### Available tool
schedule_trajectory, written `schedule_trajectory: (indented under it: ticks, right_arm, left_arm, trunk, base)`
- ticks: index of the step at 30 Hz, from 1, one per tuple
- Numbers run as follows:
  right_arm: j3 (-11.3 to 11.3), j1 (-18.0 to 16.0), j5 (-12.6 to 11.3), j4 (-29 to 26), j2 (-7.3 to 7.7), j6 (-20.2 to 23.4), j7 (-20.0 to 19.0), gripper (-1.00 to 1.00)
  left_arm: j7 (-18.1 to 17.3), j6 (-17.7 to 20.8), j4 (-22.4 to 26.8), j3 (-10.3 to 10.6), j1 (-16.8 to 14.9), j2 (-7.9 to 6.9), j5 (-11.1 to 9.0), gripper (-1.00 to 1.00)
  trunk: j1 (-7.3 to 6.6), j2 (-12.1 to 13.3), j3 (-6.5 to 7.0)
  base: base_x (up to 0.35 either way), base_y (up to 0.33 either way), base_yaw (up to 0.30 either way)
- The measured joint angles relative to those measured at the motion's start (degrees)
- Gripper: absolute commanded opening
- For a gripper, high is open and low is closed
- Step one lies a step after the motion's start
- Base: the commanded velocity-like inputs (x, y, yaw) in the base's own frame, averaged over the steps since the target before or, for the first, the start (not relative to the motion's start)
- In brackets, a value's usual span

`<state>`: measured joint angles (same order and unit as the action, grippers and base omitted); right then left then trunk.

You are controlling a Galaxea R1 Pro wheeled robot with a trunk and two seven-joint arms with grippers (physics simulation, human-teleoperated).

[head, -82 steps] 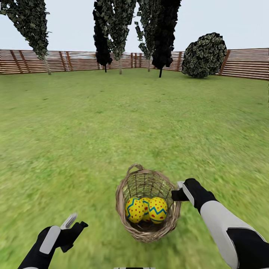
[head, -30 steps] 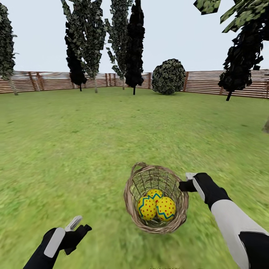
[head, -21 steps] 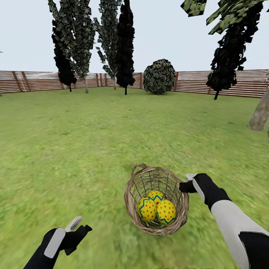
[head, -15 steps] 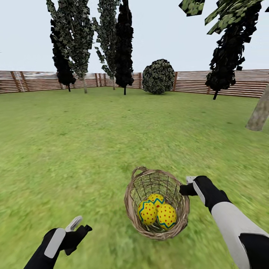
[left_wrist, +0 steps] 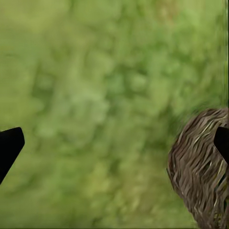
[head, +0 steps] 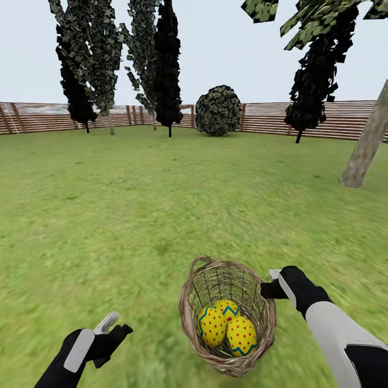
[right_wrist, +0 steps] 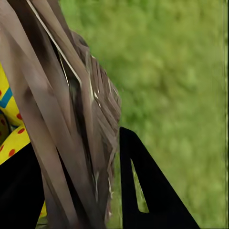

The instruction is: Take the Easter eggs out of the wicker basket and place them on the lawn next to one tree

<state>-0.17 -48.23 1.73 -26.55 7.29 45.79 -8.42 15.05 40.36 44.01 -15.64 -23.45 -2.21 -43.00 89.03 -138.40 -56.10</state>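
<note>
Basket point(head: 228, 317): brown wicker, low centre of the head view, small loop handle on its far rim; gripped at its right rim.
Eggs point(head: 226, 328): three, yellow with red dots and teal zigzag, packed together inside the basket.
Right end effector point(head: 269, 284): clamped on the basket rim, one finger inside the weave, one outside; forearm slants in from lower right.
Left end effector point(head: 110, 326): fingers apart, holding nothing; arm low at left, well apart from the basket, above grass.
Lawn point(head: 134, 205): mottled green, wide.
Tree point(head: 366, 145): pale leaning trunk, far right, well apart from the basket.
Bush point(head: 217, 110): round, dark, by the fence point(head: 323, 118).
</note>
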Motion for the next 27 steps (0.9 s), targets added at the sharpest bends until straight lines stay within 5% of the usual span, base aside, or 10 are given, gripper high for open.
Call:
schedule_trajectory:
  ticks: [10,27]
  right_arm:
    - [-0.1,-0.1,-0.3,-0.1,0.03,0.0,0.0,-1.0]
    - [-0.2,-0.2,-0.7,-0.3,0.18,-0.3,-0.2,-1.0]
  left_arm:
    - [0.1,0.0,0.0,0.0,0.0,-0.01,0.0,1.0]
    - [0.1,0.0,0.0,0.1,0.0,0.0,0.0,1.0]
  trunk:
    - [0.0,0.0,0.0]
    - [0.0,0.0,0.0]
  base:
    - [0.189,-0.28,-0.263]
    - [0.206,-0.28,-0.126]
